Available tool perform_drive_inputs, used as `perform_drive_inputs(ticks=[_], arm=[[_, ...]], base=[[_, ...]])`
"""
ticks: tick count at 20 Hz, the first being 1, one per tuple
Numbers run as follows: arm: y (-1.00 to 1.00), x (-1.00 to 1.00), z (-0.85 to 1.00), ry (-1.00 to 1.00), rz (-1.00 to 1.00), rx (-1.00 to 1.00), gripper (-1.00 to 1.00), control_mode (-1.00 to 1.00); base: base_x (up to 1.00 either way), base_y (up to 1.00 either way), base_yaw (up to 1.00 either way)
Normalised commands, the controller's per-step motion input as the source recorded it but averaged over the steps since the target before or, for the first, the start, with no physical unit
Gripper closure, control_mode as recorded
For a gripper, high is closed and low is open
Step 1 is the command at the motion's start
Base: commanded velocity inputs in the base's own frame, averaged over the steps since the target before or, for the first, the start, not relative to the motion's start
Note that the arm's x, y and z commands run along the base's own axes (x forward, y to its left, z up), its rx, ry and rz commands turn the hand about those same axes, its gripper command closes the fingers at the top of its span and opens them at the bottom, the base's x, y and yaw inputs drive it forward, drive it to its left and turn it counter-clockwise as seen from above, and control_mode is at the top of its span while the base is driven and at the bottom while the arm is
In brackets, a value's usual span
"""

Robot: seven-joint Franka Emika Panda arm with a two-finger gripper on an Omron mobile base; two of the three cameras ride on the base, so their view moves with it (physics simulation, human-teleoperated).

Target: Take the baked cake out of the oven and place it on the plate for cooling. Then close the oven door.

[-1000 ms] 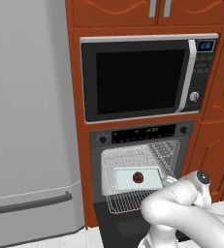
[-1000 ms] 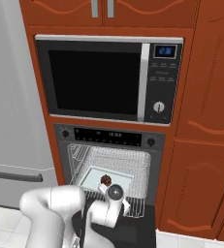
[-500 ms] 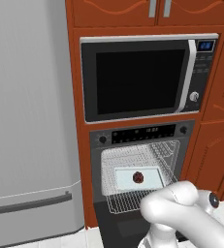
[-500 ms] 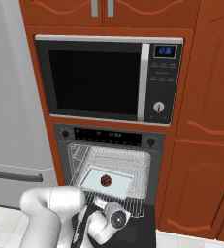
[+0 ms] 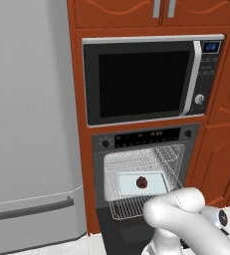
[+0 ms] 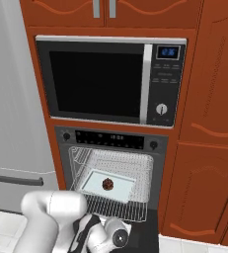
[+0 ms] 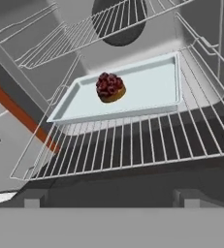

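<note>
Red-brown wood cabinetry frames the black oven (image 5: 145, 139) in the left base view, its control strip with two knobs sitting under a silver-trimmed microwave (image 5: 151, 79). The cavity stands open, and a wire rack (image 5: 136, 204) reaches out toward the camera. On it lies a pale baking tray (image 5: 156, 183) with the baked cake (image 5: 142, 182), a small dark reddish lump, near the tray's middle. A grey fridge (image 5: 29, 124) fills the 9 o'clock side. The white arm (image 5: 186, 219) curls in at 5 o'clock.

In the right base view the same oven (image 6: 110, 140) is seen open, the cake (image 6: 107, 185) resting on the tray (image 6: 98, 182) just left of centre. The oven door (image 6: 145, 232) seems to hang down as a dark panel at 6 o'clock, though the arm covers much of it.

In the hand view the cake (image 7: 109, 87) sits near the middle of the tray (image 7: 152, 82), well apart from the end effector (image 7: 111, 198), whose two fingertips stand spread wide at the bottom, holding nothing. The rack (image 7: 133, 140) lies between them.
</note>
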Motion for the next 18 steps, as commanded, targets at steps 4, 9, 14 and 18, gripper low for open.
perform_drive_inputs(ticks=[4,9,14,18], arm=[[0.5,0.02,0.6,-0.01,0.05,-0.06,-1.0,-1.0],[0.46,0.0,0.83,0.0,0.01,-0.1,-1.0,-1.0],[0.49,0.0,0.93,0.0,0.03,-0.1,-1.0,-1.0],[0.48,0.0,0.97,0.0,0.05,-0.08,-1.0,-1.0]], base=[[0.0,0.0,0.0],[0.0,0.0,0.0],[0.0,0.0,0.0],[0.0,0.0,0.0]])
